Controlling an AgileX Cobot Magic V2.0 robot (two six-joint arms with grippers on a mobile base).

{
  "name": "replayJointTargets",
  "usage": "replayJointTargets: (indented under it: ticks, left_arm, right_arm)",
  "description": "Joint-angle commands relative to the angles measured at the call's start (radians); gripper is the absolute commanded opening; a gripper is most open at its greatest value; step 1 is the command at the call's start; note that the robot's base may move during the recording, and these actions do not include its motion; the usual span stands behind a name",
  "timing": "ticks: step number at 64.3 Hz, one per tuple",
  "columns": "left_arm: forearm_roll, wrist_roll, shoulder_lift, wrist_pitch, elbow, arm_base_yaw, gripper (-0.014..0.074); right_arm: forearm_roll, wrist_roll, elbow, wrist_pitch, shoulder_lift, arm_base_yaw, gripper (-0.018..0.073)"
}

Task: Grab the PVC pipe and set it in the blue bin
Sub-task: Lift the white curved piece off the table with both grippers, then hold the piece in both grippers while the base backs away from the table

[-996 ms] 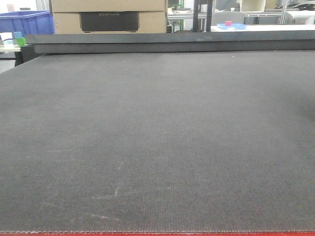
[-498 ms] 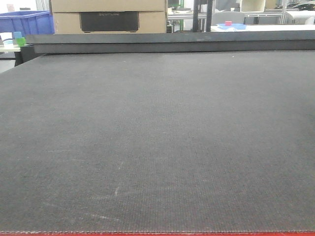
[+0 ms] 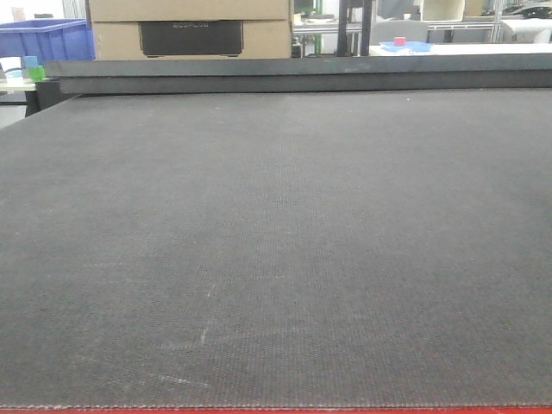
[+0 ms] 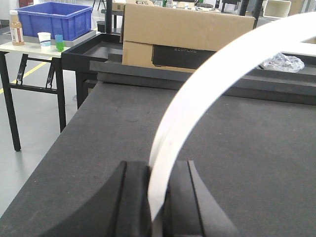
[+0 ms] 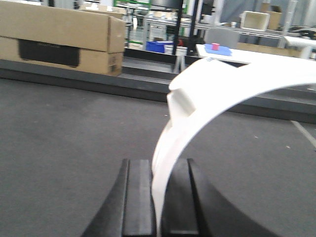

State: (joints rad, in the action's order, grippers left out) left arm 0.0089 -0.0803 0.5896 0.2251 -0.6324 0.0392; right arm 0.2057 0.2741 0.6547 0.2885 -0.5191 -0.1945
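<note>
Left wrist: left gripper clamped on the PVC pipe, which arcs up and right above the black mat. Right wrist: right gripper pinches a white arc with a stepped notch; can't tell if it's the same piece. Front cam shows neither. Blue bin sits far left on a side table.

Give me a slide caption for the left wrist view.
Left claw clamps a curved white PVC pipe above the dark table.

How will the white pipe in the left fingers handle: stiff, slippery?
Likely stiff: the pipe holds its arc unsupported. Probably light, since it looks thin. Its smooth surface, pinched only at one end by the fingers, may let it pivot.
</note>
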Motion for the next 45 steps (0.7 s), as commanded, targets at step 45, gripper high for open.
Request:
replayJointTargets:
  ticks: [45]
  left_arm:
    - [-0.009, -0.003, -0.008, -0.029, 0.000, 0.002, -0.0111]
  right_arm:
    - [0.173, -0.029, 0.023, -0.031, 0.005, 0.019, -0.0151]
